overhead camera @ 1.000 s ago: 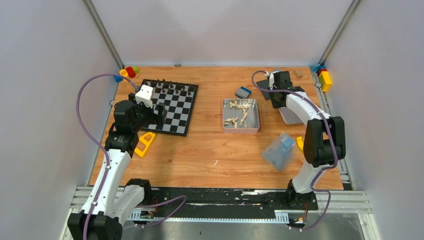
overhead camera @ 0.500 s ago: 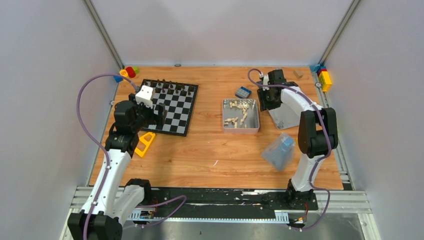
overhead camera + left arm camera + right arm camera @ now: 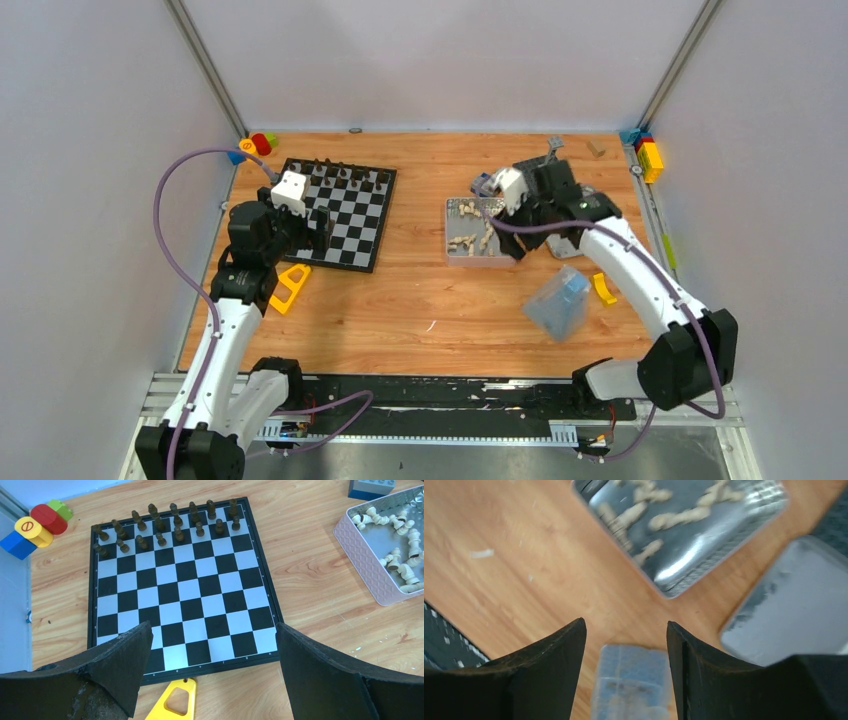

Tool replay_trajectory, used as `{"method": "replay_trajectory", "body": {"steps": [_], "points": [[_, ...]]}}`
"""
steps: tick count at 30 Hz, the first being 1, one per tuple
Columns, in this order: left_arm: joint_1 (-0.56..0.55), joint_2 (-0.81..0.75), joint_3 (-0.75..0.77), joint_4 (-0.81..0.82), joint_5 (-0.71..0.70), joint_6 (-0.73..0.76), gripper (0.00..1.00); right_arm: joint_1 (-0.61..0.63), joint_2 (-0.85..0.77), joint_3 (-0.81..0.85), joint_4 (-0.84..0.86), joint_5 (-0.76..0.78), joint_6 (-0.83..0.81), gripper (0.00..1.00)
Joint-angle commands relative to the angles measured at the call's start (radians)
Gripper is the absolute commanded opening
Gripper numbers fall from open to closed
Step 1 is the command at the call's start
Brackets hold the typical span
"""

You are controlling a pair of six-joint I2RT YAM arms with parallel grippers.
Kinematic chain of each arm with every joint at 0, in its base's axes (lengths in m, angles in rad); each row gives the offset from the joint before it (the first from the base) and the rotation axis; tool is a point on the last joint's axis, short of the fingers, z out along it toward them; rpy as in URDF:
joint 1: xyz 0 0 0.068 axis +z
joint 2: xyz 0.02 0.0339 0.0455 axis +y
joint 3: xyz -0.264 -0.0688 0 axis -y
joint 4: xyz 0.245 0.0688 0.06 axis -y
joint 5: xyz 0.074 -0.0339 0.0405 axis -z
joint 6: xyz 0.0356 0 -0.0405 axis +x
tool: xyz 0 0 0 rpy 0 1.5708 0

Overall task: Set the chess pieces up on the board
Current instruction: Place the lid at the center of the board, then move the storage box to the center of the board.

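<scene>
Chess pieces [image 3: 177,520]: dark ones stand on the board's [image 3: 192,607] far rows, pale ones [image 3: 406,571] lie in the tin [image 3: 365,575]. Right jaws apart, empty, beside tin; left jaws wide apart, empty, over board's near edge. Likely next: right jaws grip the clear plastic bag.

Two slim arms [image 3: 218,340], white shells and black joints [image 3: 250,230], a thin purple cable [image 3: 160,215] looping along each one, a white camera box [image 3: 291,189] at each wrist, matte black wedge-shaped fingers [image 3: 122,667] with rough edges
</scene>
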Motion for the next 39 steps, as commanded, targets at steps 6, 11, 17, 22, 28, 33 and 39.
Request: {"method": "replay_trajectory", "body": {"steps": [6,11,17,22,28,33,39], "points": [[0.005,-0.009,0.001,0.027,0.015,0.013,1.00,0.230,-0.115,-0.363,-0.067,0.234,-0.251,0.57],[0.004,-0.008,0.001,0.025,0.013,0.012,1.00,0.231,-0.103,-0.469,-0.039,0.444,-0.323,0.54],[0.004,-0.006,0.000,0.026,0.013,0.014,1.00,0.136,-0.172,-0.525,-0.031,0.513,-0.436,0.52],[0.004,-0.003,-0.001,0.027,0.015,0.013,1.00,0.027,-0.165,-0.549,0.042,0.567,-0.522,0.51],[0.004,-0.004,-0.002,0.025,0.020,0.015,1.00,-0.040,-0.122,-0.469,0.118,0.464,-0.499,0.54],[0.004,-0.004,0.001,0.022,0.009,0.021,1.00,-0.041,-0.087,-0.296,0.117,0.049,-0.266,0.58],[0.004,-0.004,0.009,0.011,-0.002,0.025,1.00,-0.025,0.036,-0.208,0.274,-0.182,-0.092,0.59]]}}
